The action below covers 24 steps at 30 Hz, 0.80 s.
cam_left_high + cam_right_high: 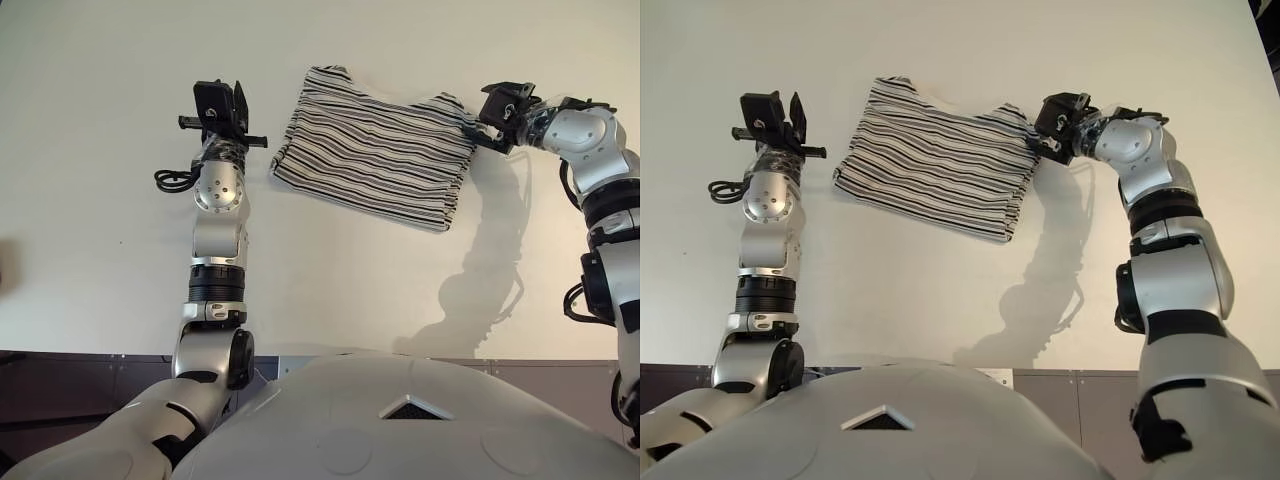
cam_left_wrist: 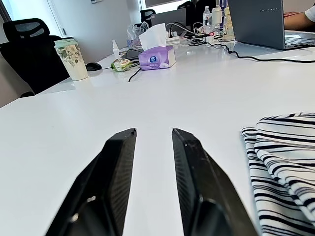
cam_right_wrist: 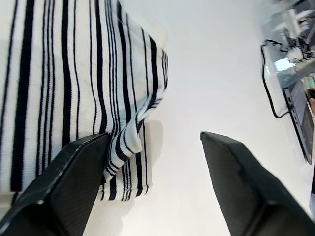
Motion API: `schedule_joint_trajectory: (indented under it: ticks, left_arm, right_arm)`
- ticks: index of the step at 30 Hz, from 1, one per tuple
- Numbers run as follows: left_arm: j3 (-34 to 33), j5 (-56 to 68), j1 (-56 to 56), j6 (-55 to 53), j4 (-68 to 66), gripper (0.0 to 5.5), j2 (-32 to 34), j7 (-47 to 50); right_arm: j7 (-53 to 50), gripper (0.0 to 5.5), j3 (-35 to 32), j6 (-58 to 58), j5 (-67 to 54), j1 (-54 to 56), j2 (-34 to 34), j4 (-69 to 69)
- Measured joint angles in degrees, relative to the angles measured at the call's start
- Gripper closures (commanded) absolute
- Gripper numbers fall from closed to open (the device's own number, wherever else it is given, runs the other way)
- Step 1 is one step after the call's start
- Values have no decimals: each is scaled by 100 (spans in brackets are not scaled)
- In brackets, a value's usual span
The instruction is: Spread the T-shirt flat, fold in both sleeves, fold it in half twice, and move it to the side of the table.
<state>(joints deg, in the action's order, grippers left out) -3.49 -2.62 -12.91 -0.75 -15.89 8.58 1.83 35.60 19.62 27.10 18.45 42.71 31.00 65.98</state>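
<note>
White table [image 1: 100, 250] with the T-shirt [image 1: 375, 150] folded at its middle. Right gripper [image 1: 487, 128] at T-shirt's right edge, jaws apart, one finger touching the hem. Left gripper [image 2: 153, 133] just left of T-shirt, parted, empty. Risk: a one-sided pull likely drags the layers open.

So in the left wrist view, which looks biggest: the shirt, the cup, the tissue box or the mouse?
1. shirt, though it is nearest the camera
2. cup and tissue box look alike
3. mouse

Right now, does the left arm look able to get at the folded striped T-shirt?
Probably yes. The left gripper sits open just beside the folded striped T-shirt, with only white table between them; the right gripper is at the opposite edge.
</note>
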Motion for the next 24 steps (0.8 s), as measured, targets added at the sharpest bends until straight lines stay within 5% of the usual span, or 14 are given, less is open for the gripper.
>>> schedule_joint_trajectory:
  ticks: [3,6,12,17,19,24]
  left_arm:
    - [40,-4,21,4,37,417,-13,-13]
    - [48,-2,200,-8,194,417,-27,-21]
    - [41,0,1061,-122,890,417,-49,-20]
    - [44,-1,1978,-873,2213,417,94,-254]
    - [40,-6,2131,-1236,2725,417,339,-450]
    - [154,-83,2274,-1504,3137,417,546,-774]
  right_arm:
    - [76,210,3,107,-3,-36,44,37]
    - [1244,210,4,361,-374,-332,421,-610]
    - [3164,210,254,-302,-2282,-2665,1668,-4627]
    - [2704,210,1015,-2176,-2608,-4463,1459,-7666]
    - [1988,210,1345,-2640,-2133,-4756,730,-7968]
    - [1529,210,1143,-3197,-2080,-5167,727,-8499]
